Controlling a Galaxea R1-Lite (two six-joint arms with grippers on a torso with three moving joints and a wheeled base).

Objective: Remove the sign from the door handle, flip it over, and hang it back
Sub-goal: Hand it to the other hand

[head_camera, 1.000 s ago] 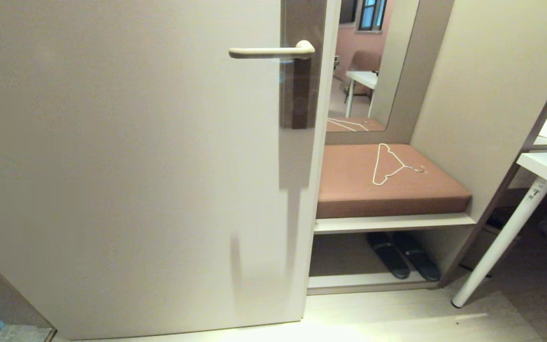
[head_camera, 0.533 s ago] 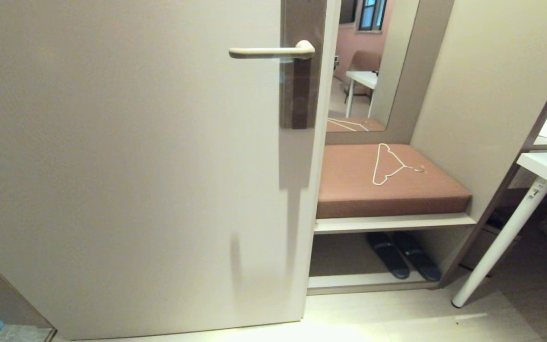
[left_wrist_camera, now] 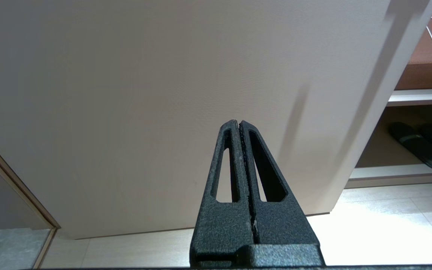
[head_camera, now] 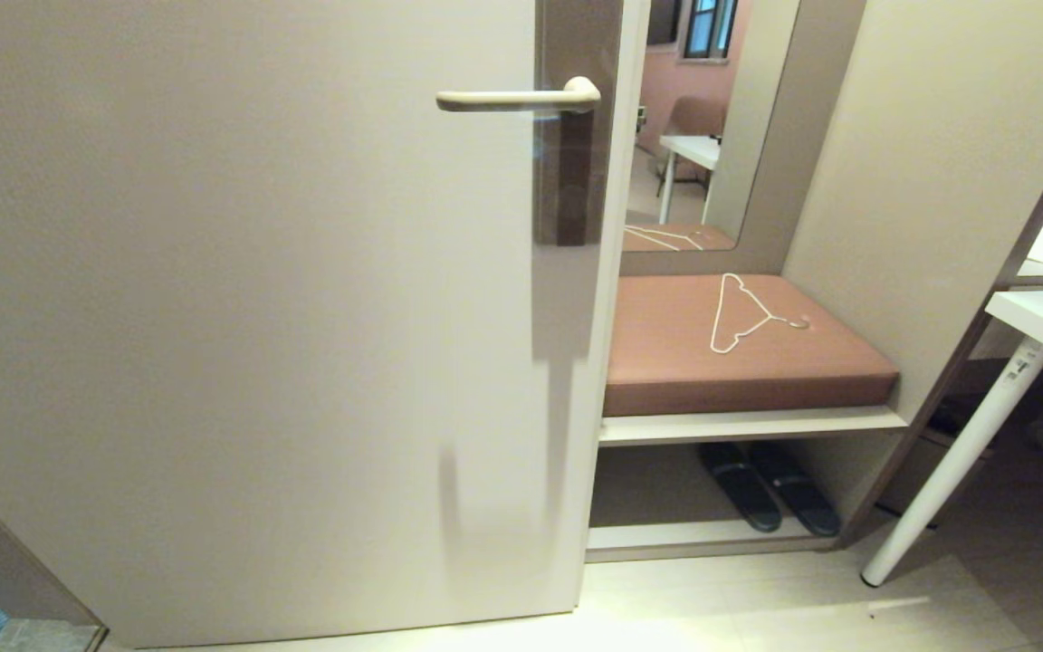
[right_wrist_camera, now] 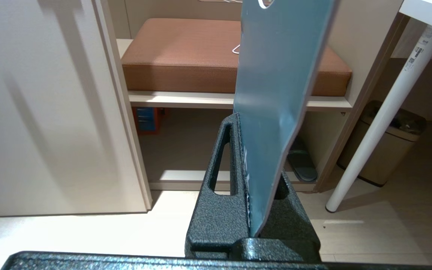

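The cream door handle juts level from its grey-brown backplate high on the door, and nothing hangs on it. Neither arm shows in the head view. In the right wrist view my right gripper is shut on the lower end of the sign. Its blue face is toward the camera, and its round hole is cut off at the frame's edge. The sign stands up in front of the bench, away from the handle. My left gripper is shut with nothing in it, low in front of the door.
Right of the door, a brown cushioned bench carries a white wire hanger. Dark slippers lie on the shelf beneath. A white table leg slants at far right, with a beige bin behind it. A mirror stands above the bench.
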